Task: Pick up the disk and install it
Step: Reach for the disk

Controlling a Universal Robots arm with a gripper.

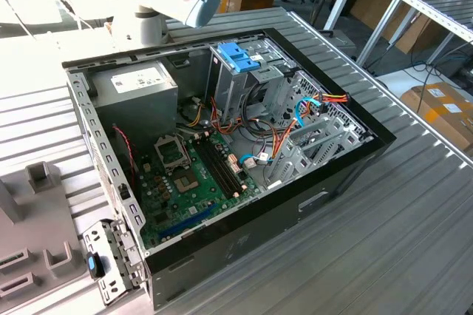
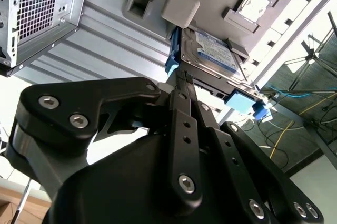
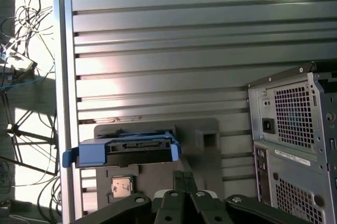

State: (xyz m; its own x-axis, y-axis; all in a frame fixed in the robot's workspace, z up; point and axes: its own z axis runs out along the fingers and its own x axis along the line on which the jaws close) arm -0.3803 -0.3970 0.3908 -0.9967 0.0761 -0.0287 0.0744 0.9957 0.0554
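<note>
Ribbed grey metal table [image 1: 384, 226], slats running lengthwise. Open computer case [image 1: 244, 245] lay on its side mid-table, touching the slats. Flat grey fixture plate [image 1: 29, 219] with raised blocks sat at the exterior view's left, just beside the case. A small perforated bracket [image 1: 111, 259] with a blue knob lay at the case's near corner. In the first wrist view, the plate carried the disk [image 3: 139, 153].

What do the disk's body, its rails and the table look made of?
The disk: grey-silver metal by the look, with a dull sheen along its edge. Its rails: probably plastic, uniform bright blue, moulded shape. The table: likely aluminium, ribbed silver-grey panels with soft glare.
</note>
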